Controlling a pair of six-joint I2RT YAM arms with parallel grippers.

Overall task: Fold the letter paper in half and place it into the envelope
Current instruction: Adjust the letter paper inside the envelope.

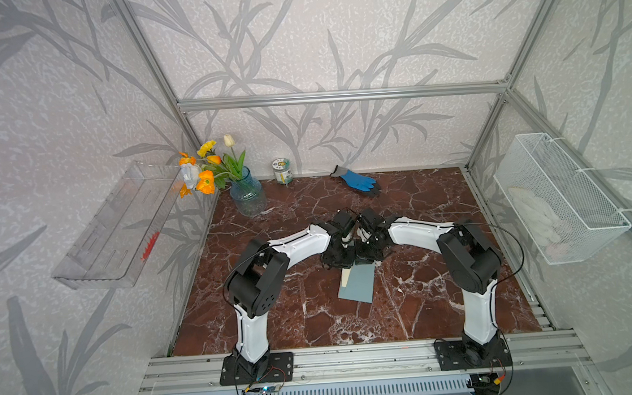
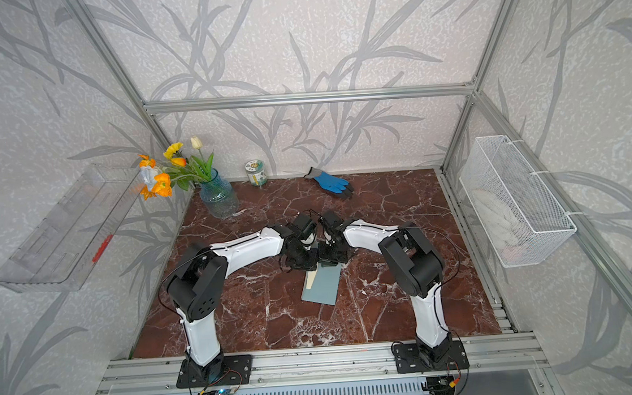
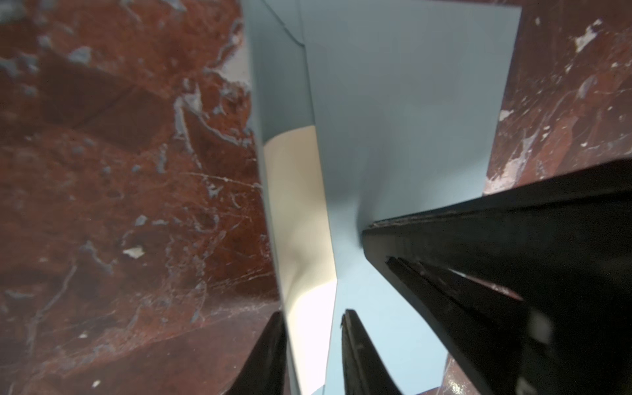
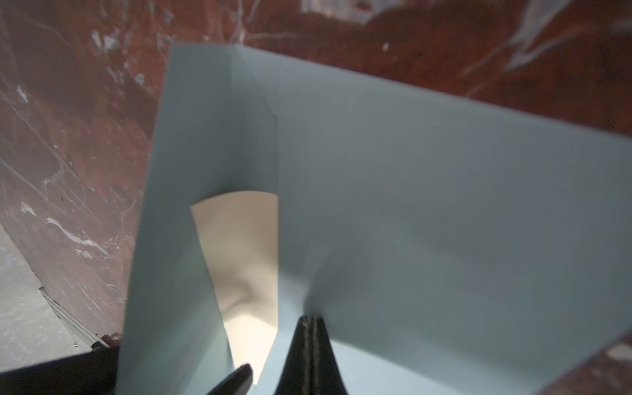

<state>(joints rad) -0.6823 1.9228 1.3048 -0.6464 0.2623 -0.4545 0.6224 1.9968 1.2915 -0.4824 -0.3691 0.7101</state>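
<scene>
The blue-grey envelope point(image 1: 359, 284) point(image 2: 323, 286) lies mid-table, its far end lifted under both wrists. My right gripper point(image 4: 311, 321) is shut on top of the envelope's upper panel point(image 4: 410, 205), pressing it down. The beige letter paper point(image 3: 297, 205) point(image 4: 239, 239) sits partly inside the mouth, and a sliver shows along the envelope's left side in both top views point(image 1: 345, 278) point(image 2: 311, 279). My left gripper point(image 3: 314, 313) stands open. Its fingers are apart on either side of the paper and the envelope's edge point(image 3: 403, 102).
A blue-and-black glove point(image 1: 358, 180), a small jar point(image 1: 281, 171) and a glass vase of flowers point(image 1: 247, 195) stand along the back of the marble table point(image 1: 426, 304). A clear tray point(image 1: 113, 233) hangs on the left wall, a wire basket point(image 1: 559, 198) on the right.
</scene>
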